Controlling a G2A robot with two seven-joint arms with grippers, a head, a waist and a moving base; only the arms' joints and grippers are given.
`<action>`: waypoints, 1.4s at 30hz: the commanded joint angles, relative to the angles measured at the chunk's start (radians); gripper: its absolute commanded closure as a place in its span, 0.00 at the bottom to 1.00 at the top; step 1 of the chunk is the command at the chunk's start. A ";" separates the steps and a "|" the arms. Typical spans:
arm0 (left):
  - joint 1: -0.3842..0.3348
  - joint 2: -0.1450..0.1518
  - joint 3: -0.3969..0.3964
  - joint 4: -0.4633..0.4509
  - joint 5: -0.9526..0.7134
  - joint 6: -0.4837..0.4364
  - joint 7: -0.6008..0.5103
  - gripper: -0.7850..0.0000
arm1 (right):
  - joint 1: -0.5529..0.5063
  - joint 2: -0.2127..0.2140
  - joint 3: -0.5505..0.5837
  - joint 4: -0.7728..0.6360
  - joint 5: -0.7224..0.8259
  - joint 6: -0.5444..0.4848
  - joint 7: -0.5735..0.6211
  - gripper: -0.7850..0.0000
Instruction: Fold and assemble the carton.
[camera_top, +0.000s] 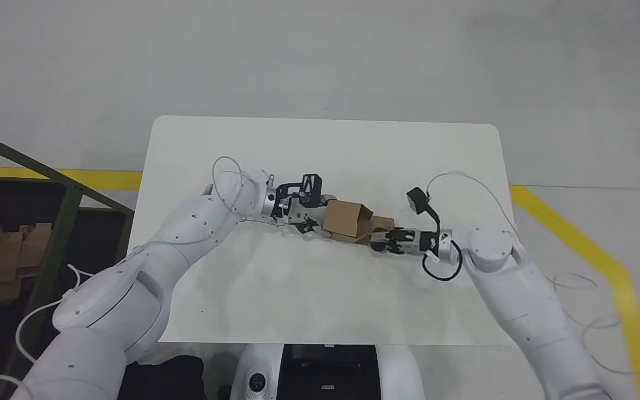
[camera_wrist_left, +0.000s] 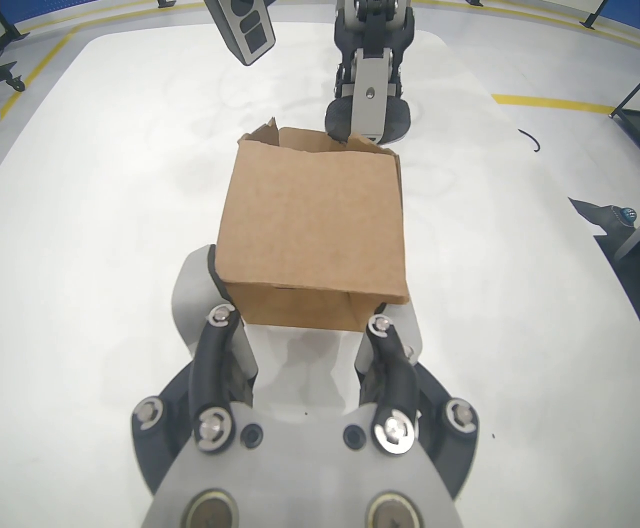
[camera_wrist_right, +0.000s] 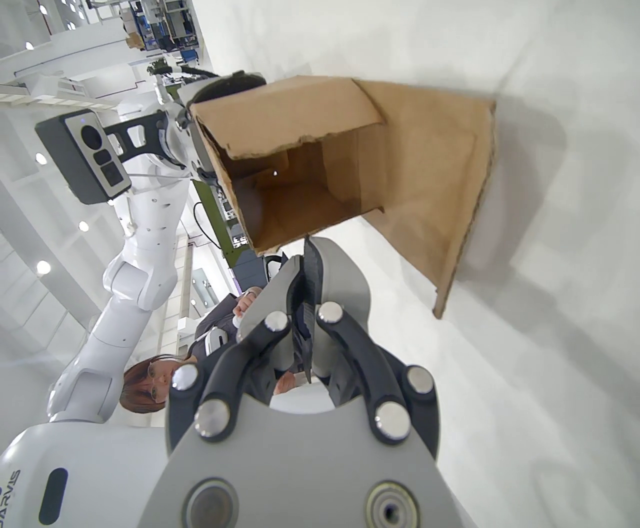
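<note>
- A white surface with rounded corners stands on a pale grey floor.
- Yellow tape lines run across the floor on both sides of it.
- A dark green frame stands to one side, with brown cardboard boxes beside it.
- Round ceiling lights glow in a bright white hall.

The carton sits mid-tabletop, hemmed in at opposite ends by the left end effector and the right end effector. Its open mouth faces the right one. Bare surface runs along its far-edge and near-edge sides.
</note>
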 joint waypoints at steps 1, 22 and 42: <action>0.000 0.001 -0.002 0.001 0.000 -0.001 0.002 0.46 | 0.014 -0.006 -0.018 0.015 -0.001 -0.006 -0.006 1.00; 0.012 0.001 -0.004 -0.024 0.002 -0.005 -0.005 0.43 | 0.159 -0.082 -0.169 0.195 0.107 -0.093 0.010 1.00; 0.019 0.010 -0.012 -0.035 0.014 -0.006 0.005 0.38 | 0.104 -0.017 0.015 0.160 0.051 -0.106 -0.049 1.00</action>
